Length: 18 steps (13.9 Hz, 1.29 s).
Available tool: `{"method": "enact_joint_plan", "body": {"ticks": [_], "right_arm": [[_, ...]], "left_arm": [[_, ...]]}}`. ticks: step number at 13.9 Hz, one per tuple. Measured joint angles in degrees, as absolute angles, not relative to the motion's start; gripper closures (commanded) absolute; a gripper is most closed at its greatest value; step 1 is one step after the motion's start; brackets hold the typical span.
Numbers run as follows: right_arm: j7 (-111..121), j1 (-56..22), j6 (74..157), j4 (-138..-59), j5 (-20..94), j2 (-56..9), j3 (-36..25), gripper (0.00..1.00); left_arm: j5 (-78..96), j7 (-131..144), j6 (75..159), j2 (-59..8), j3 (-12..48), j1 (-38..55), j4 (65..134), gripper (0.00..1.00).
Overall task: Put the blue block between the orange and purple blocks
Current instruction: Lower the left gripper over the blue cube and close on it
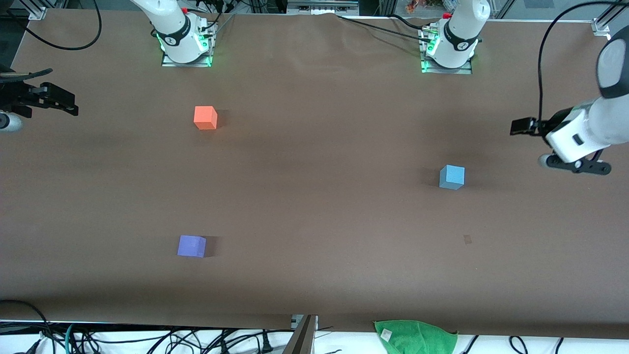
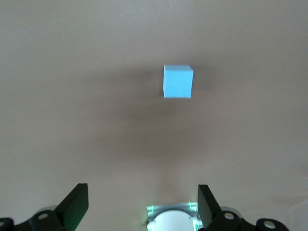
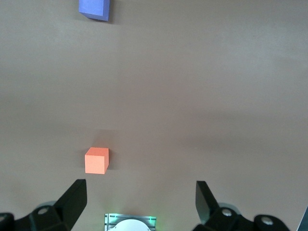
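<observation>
The blue block (image 1: 452, 177) sits on the brown table toward the left arm's end; it also shows in the left wrist view (image 2: 178, 82). The orange block (image 1: 205, 118) lies toward the right arm's end, and the purple block (image 1: 191, 246) lies nearer to the front camera than it. Both show in the right wrist view, orange (image 3: 96, 160) and purple (image 3: 95, 9). My left gripper (image 1: 522, 127) (image 2: 142, 204) is open and empty, up over the table's left-arm end, apart from the blue block. My right gripper (image 1: 66, 102) (image 3: 139, 199) is open and empty over the right-arm end.
A green cloth (image 1: 415, 337) lies at the table's edge nearest the front camera. The arm bases (image 1: 185, 46) (image 1: 448, 51) stand along the opposite edge. Cables hang below the near edge. A small dark mark (image 1: 467, 239) is on the table.
</observation>
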<state>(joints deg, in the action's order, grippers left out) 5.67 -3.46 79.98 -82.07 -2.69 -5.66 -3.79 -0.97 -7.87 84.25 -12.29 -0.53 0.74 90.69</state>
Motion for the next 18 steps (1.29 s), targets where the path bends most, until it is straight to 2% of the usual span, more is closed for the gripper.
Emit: {"method": "enact_joint_plan", "body": {"ticks": [4,11,13,18], "right_arm": [[5.67,-3.46,79.99,-82.07,-2.69,-5.66,-3.79,0.00],[5.67,-3.47,80.00,-82.07,-2.69,-5.66,-3.79,0.00],[5.67,-3.48,80.00,-82.07,-2.69,-5.66,-3.79,0.00],[5.67,-3.48,80.01,-82.07,-2.69,-5.66,-3.79,0.00]], "left_arm": [[-0.96,-7.86,98.47,-17.33,-0.01,1.76,94.95,0.00],[-0.97,-7.88,126.08,-20.23,0.88,3.25,114.41,0.00],[-0.97,-7.88,130.23,-21.11,1.62,3.27,117.29,0.00],[-0.97,-7.83,135.71,-24.01,2.72,3.30,119.51,0.00]]}}
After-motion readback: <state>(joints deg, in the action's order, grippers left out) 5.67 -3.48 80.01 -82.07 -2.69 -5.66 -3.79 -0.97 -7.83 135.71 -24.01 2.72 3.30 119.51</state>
